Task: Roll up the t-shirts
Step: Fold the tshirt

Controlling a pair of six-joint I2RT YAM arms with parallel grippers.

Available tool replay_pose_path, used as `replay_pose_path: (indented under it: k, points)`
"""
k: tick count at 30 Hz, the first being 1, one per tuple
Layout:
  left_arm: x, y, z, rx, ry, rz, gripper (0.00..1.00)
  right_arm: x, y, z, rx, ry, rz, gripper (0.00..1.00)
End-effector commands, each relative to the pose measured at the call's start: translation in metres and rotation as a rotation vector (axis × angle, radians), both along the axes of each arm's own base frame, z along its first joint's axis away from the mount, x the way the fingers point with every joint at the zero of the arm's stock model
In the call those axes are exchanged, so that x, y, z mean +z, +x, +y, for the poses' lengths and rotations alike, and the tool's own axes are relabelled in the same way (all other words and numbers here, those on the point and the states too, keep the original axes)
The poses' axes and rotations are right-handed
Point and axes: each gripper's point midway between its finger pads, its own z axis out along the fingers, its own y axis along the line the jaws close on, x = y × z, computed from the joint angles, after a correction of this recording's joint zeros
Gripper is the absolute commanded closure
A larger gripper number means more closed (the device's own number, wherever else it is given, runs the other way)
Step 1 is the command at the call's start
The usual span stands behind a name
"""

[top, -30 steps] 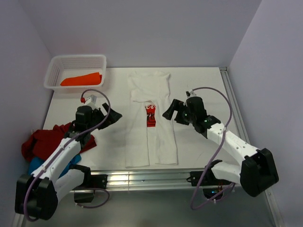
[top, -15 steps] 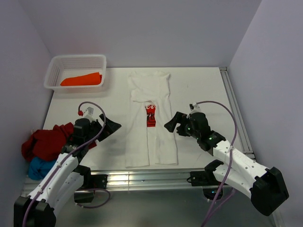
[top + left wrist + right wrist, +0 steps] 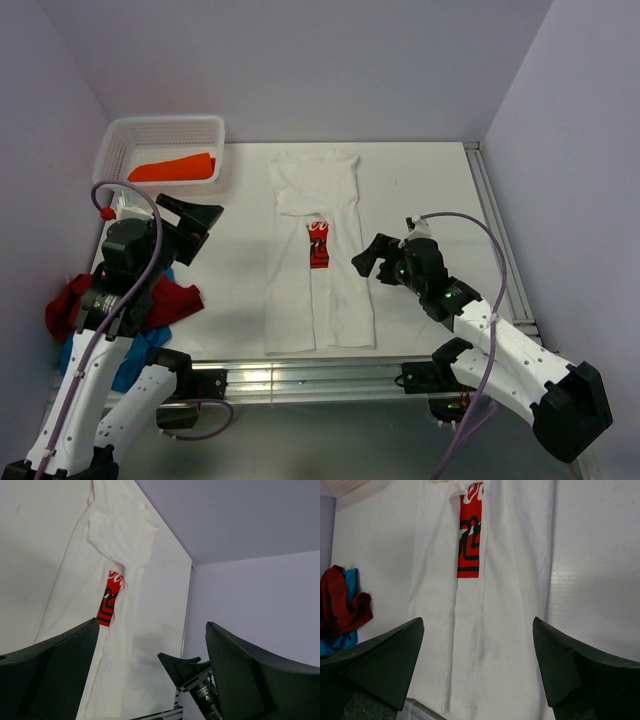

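Observation:
A white t-shirt [image 3: 318, 290] with a red print [image 3: 319, 243] lies folded into a long strip down the middle of the table [image 3: 420, 190]. My right gripper [image 3: 368, 258] hovers just right of the strip, open and empty; in its wrist view the shirt [image 3: 490, 630] fills the gap between the jaws [image 3: 477, 620]. My left gripper [image 3: 198, 228] is raised left of the shirt, open and empty, looking across at the shirt [image 3: 115, 575]. An orange t-shirt [image 3: 172, 167] lies in the basket. Dark red [image 3: 70, 305] and blue [image 3: 140, 345] t-shirts are heaped at the left edge.
The white perforated basket [image 3: 165, 122] stands at the back left corner. A metal rail [image 3: 300, 375] runs along the near edge and another [image 3: 495, 230] along the right side. Walls close in on three sides.
My left arm has risen and swung back to the left, toward the basket. My right gripper has drawn nearer along the strip's right side. The shirt has not moved.

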Motion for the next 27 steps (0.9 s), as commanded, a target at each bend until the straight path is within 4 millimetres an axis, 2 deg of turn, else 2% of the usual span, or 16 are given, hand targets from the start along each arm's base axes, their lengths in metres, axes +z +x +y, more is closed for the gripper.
replay_pose_path:
  k: [1, 3, 4, 6, 7, 10, 11, 12, 13, 14, 15, 20, 21, 22, 23, 27]
  points:
    - [-0.003, 0.005, 0.002, 0.048, -0.034, 0.1, 0.07, 0.035, 0.01, -0.001, -0.02, 0.012, -0.099, 0.04]
    - [-0.001, 0.01, -0.003, 0.021, -0.019, 0.093, 0.07, 0.041, 0.007, -0.001, -0.013, 0.032, -0.118, 0.04]
    - [-0.007, 0.015, -0.006, 0.01, -0.022, 0.113, 0.07, 0.044, 0.006, -0.001, -0.015, 0.045, -0.121, 0.04]
    - [-0.003, 0.014, -0.027, -0.104, -0.056, 0.108, 0.06, 0.055, 0.002, -0.001, -0.005, 0.065, -0.149, 0.04]
    - [-0.009, 0.017, -0.033, -0.131, -0.061, 0.135, 0.07, 0.059, 0.001, -0.003, -0.007, 0.068, -0.158, 0.04]
    - [-0.011, 0.024, -0.035, -0.13, -0.059, 0.184, 0.06, 0.06, -0.001, -0.008, -0.021, 0.059, -0.168, 0.03]
    - [-0.017, 0.023, -0.031, -0.112, -0.03, 0.218, 0.07, 0.057, -0.002, -0.009, -0.025, 0.053, -0.166, 0.03]
    - [-0.009, 0.024, -0.026, -0.083, -0.015, 0.214, 0.06, 0.057, -0.003, -0.01, -0.027, 0.055, -0.168, 0.03]
    - [-0.009, 0.025, -0.022, -0.061, -0.003, 0.232, 0.07, 0.058, -0.003, -0.01, -0.028, 0.061, -0.174, 0.03]
    - [-0.017, 0.015, -0.015, -0.038, 0.027, 0.296, 0.06, 0.056, -0.003, -0.01, -0.025, 0.059, -0.174, 0.03]
    - [-0.002, 0.015, -0.005, 0.016, 0.048, 0.262, 0.06, 0.057, -0.003, -0.009, -0.022, 0.065, -0.175, 0.03]
    - [0.017, 0.005, 0.015, 0.106, 0.06, 0.183, 0.05, 0.055, 0.001, -0.006, -0.018, 0.055, -0.155, 0.02]
    - [0.022, -0.001, 0.031, 0.184, 0.086, 0.187, 0.06, 0.055, 0.001, -0.005, -0.018, 0.056, -0.156, 0.02]
    - [0.028, -0.005, 0.038, 0.222, 0.079, 0.188, 0.06, 0.052, 0.001, -0.007, -0.026, 0.053, -0.154, 0.02]
    - [0.044, -0.014, 0.045, 0.251, 0.068, 0.161, 0.05, 0.051, 0.001, -0.008, -0.03, 0.051, -0.153, 0.02]
    - [0.059, -0.033, 0.055, 0.29, 0.013, 0.076, 0.07, 0.049, 0.002, -0.01, -0.037, 0.037, -0.149, 0.02]
